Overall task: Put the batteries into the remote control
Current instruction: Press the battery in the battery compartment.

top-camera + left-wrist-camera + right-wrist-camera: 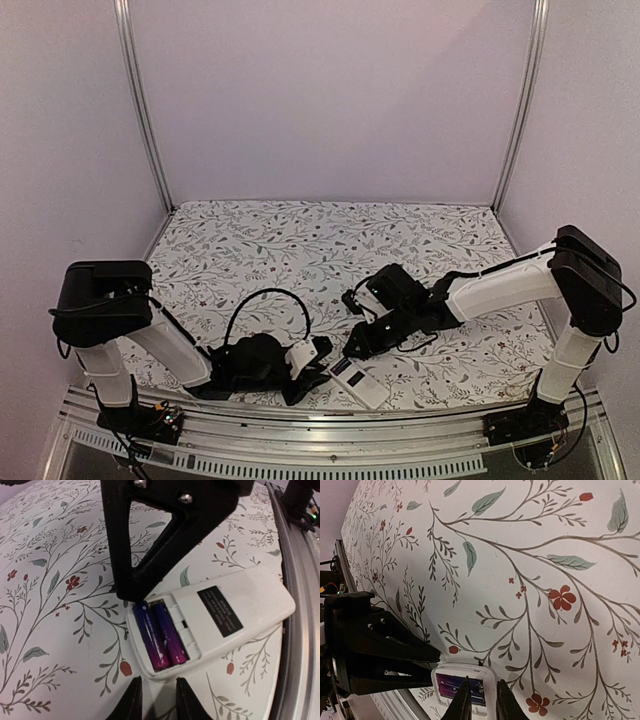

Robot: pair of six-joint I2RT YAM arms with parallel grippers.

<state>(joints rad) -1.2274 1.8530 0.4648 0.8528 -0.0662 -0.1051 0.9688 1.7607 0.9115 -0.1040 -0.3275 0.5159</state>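
The remote control [360, 384] lies back up near the table's front edge, its battery slot uncovered. In the left wrist view the remote control [260, 592] holds both batteries [159, 636] side by side in the slot, dark blue fading to purple. My left gripper [159, 700] is open by a narrow gap just short of the slot end, with only tablecloth between its fingertips. My right gripper [482, 702] comes down from the far side. Its fingertips stand slightly apart, astride the remote's wall [490, 677] beside the batteries [451, 685]. Whether they pinch that wall does not show.
A metal rail [330, 420] runs along the near edge, close beside the remote's label end, and shows as the rail [300, 630] in the left wrist view. A black cable loop [265, 295] arches over the floral cloth behind the left arm. Both grippers [335, 350] crowd the remote's far end.
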